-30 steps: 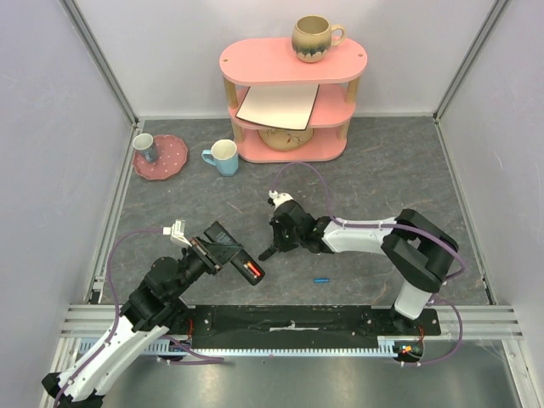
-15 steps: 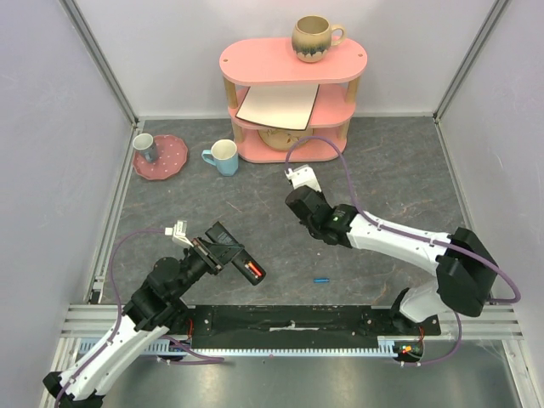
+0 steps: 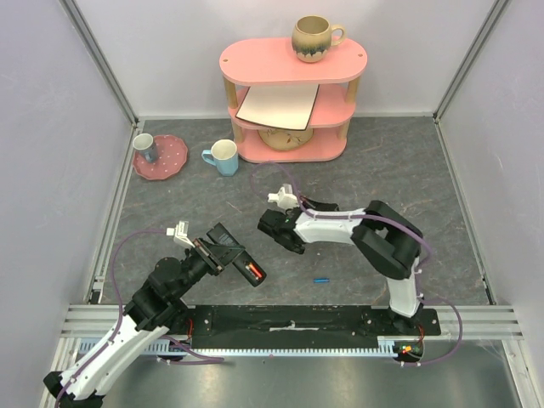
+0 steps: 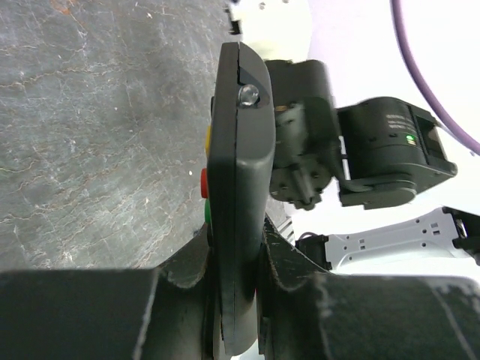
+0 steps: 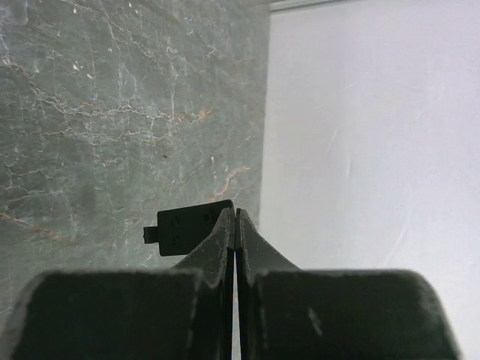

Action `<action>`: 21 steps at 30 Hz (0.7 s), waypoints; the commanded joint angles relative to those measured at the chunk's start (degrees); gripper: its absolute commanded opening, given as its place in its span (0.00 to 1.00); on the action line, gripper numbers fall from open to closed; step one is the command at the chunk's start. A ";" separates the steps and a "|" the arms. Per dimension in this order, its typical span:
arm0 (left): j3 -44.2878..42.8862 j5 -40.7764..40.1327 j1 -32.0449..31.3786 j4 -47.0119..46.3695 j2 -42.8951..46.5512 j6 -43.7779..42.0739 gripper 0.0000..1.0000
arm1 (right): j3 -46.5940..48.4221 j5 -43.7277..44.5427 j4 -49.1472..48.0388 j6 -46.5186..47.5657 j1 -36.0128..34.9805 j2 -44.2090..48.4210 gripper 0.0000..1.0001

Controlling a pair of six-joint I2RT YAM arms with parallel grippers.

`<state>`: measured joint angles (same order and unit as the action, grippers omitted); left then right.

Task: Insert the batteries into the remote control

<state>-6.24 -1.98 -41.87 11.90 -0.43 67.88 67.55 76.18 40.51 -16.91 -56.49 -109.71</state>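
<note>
Top view, left gripper [image 3: 219,248]: clamped across the middle of the remote control [image 3: 240,261], held up off the table [image 3: 170,204].
Top view, remote control: slanting down and to the right through the fingers, both ends free.
Top view, red-orange battery [image 3: 252,272]: sitting in the remote's open back near the lower end, beyond the fingers.
Top view, blue battery [image 3: 321,279]: lying on the table to the right of the remote, apart from both grippers.
Top view, right gripper [image 3: 274,231]: low over the table, just right of the remote; finger state unreadable here.
Left wrist, fingers [image 4: 283,264]: pinching the remote edge-on, one on each flat face.
Left wrist, remote: rising out of the grip, with yellow, red and green buttons peeping at its left edge; right arm [image 4: 375,150] behind it.
Right wrist, fingers [image 5: 214,255]: pressed together, no gap.
Right wrist, small black piece [image 5: 187,229]: flat, tabbed, just left of the fingertips, partly behind one finger; touching or not, cannot tell.
</note>
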 commanded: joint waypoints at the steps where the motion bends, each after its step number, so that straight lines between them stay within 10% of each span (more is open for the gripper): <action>1: -0.62 1.63 -0.06 -1.71 4.73 -0.64 0.02 | 6.80 9.85 10.10 -7.52 -2.13 -5.76 0.00; 8: -0.79 1.63 -0.06 -1.27 4.82 -0.82 0.02 | 14.01 7.33 24.70 -22.90 -2.75 -14.21 0.00; 21: -1.05 3.82 -0.14 -0.91 4.91 -1.25 0.02 | 8.92 -10.51 10.65 -13.24 -4.59 -10.36 0.24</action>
<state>-6.24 0.45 -41.87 12.34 -0.43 67.85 78.56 72.75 58.57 -32.95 -60.82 -124.18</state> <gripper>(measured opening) 0.224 0.219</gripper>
